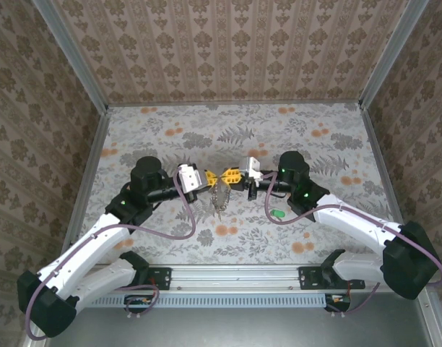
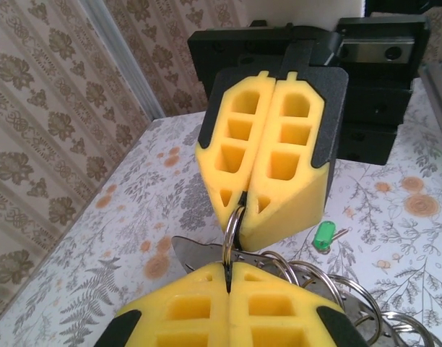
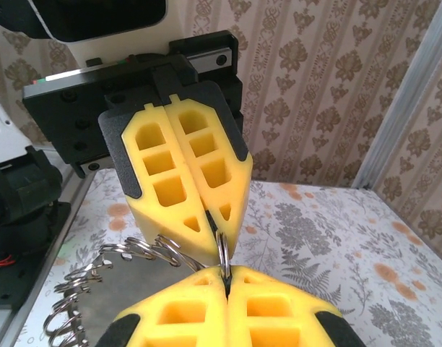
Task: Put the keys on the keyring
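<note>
Looking from above, left end effector [image 1: 206, 177] and right end effector [image 1: 231, 176] meet tip to tip, both squeezed tight on the keyring [image 1: 221, 194] above the counter [image 1: 170, 137]. Left wrist: thin shiny metal, green key [image 2: 323, 235] lying nearby. Right wrist: more silver loops [image 3: 98, 278] beside it.

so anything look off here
The green key lies alone on the table, apart from the rings that the left claw and right claw pinch between them.

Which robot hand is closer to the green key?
Right. In the top view, the right gripper is up-left of the green key; the left gripper is farther left, past it.
</note>
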